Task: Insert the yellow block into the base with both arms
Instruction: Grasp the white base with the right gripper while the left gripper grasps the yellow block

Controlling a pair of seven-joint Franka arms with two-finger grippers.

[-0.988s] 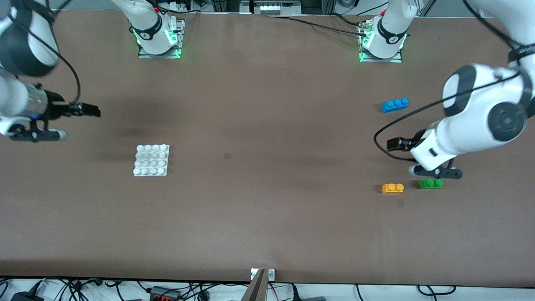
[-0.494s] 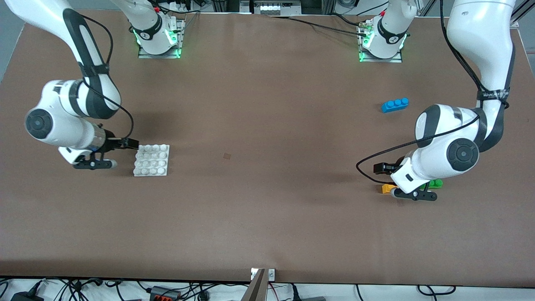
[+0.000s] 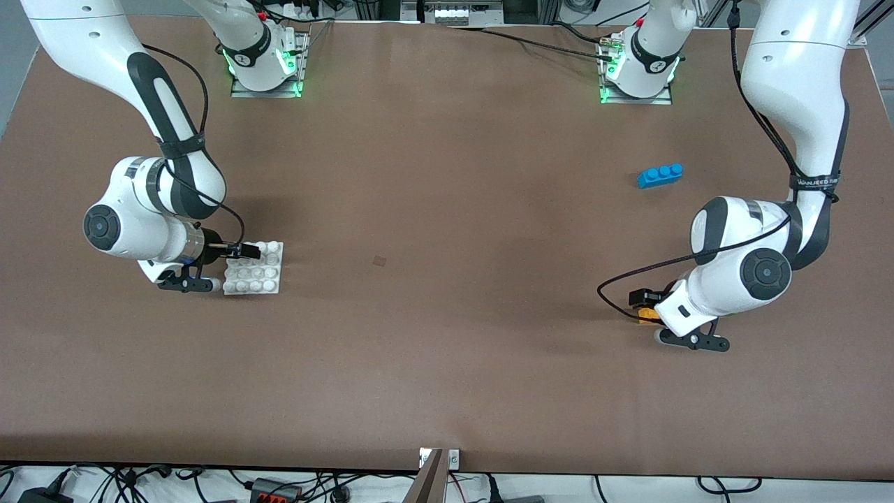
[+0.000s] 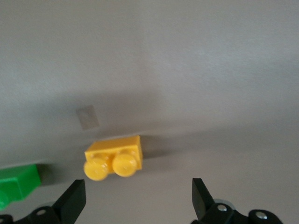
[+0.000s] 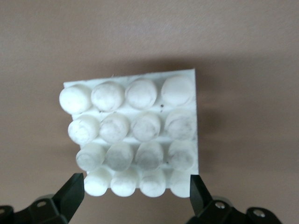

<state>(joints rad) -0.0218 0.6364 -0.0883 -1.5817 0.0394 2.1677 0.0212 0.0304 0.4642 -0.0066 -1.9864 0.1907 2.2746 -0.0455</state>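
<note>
The left gripper [image 4: 135,203] hovers low over the yellow block [image 4: 114,157], jaws released and spread wider than the block, which lies on the table [image 3: 447,314] beside the green brick [image 4: 16,184]. The right gripper [image 5: 135,196] hangs over the base [image 5: 135,140], jaws released, straddling its edge.

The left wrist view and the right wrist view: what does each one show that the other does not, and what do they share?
Only the left wrist view shows the yellow block lying on the table with part of a green brick beside it, under the open left hand. Only the right wrist view shows the white base, under the open right hand. Both share the brown table and an open hand holding nothing.
</note>
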